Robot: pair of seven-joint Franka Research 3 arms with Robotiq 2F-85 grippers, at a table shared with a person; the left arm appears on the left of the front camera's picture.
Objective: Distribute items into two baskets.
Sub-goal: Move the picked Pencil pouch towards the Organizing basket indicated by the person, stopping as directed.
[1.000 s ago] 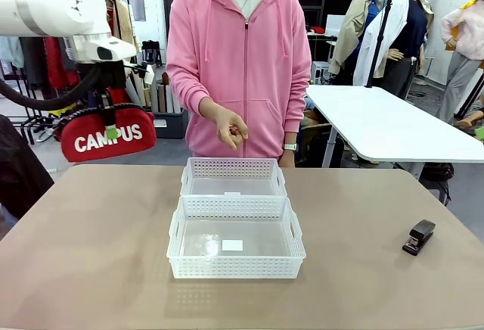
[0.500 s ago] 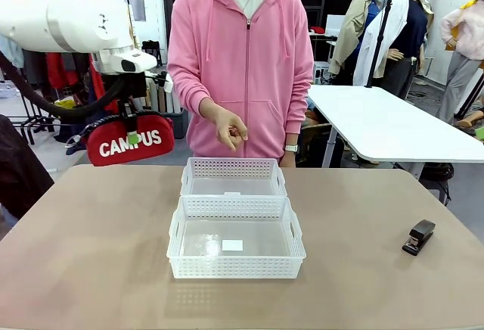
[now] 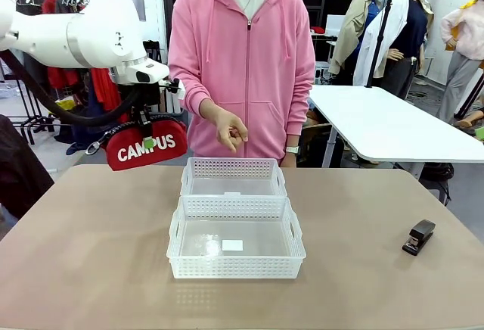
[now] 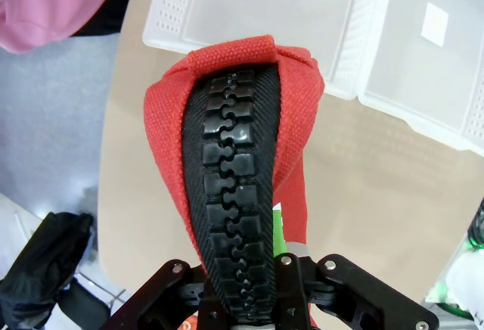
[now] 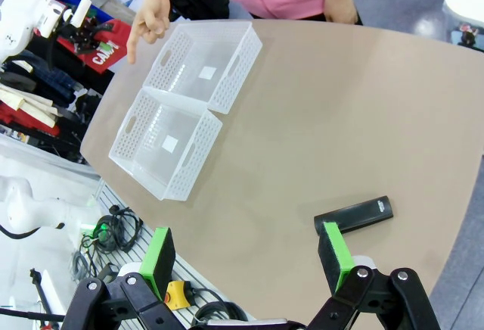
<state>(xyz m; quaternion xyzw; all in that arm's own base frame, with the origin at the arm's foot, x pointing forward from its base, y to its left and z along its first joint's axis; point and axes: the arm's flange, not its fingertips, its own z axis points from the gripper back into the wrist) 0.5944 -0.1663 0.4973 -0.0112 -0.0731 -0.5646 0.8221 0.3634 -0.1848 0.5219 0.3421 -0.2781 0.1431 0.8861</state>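
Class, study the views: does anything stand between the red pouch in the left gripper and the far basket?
Nothing lies between them: the pouch hangs in the left gripper, up and left of the empty far basket. The person's hand hovers near that basket's back edge and might crowd the drop.

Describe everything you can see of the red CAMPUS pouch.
The red pouch is a soft woven-fabric case with white "CAMPUS" lettering on its side and a chunky black zipper along its top edge, closed as far as shows. The left gripper pinches it at that zipper edge, so it hangs lengthwise, slightly tilted, in the air over the table's far left part, left of the far basket, touching nothing but the gripper.
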